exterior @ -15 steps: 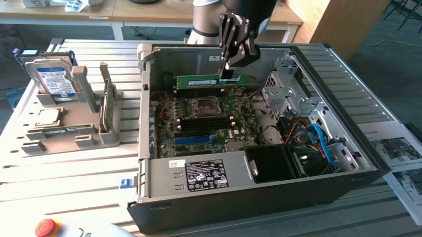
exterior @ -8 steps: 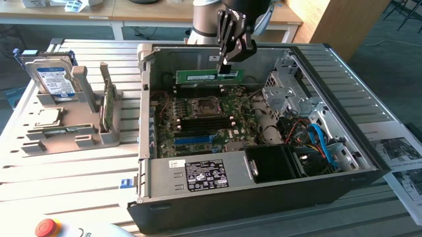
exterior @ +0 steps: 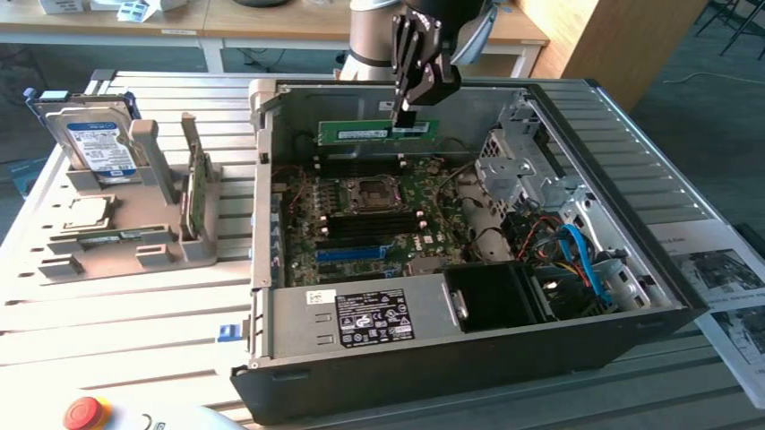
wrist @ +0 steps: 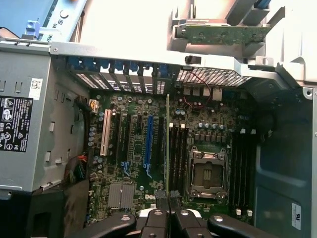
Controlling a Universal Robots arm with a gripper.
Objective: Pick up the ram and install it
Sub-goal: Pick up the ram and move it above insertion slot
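My gripper (exterior: 407, 115) hangs over the back of the open computer case (exterior: 669, 296), shut on the top edge of the ram (exterior: 376, 132), a long green stick held level and on edge above the motherboard (exterior: 358, 215). In the wrist view the ram (wrist: 167, 144) appears edge-on as a thin line running away from the gripper (wrist: 168, 202). It hangs over the dark memory slots (wrist: 178, 153) beside the CPU socket (wrist: 205, 171). It does not touch a slot.
A grey rack (exterior: 120, 242) at the exterior view's left holds a blue-labelled hard drive (exterior: 102, 143) and another green board (exterior: 197, 193). The power supply (exterior: 371, 318) and blue cables (exterior: 580, 255) fill the case's near side. A red stop button (exterior: 86, 412) sits in front.
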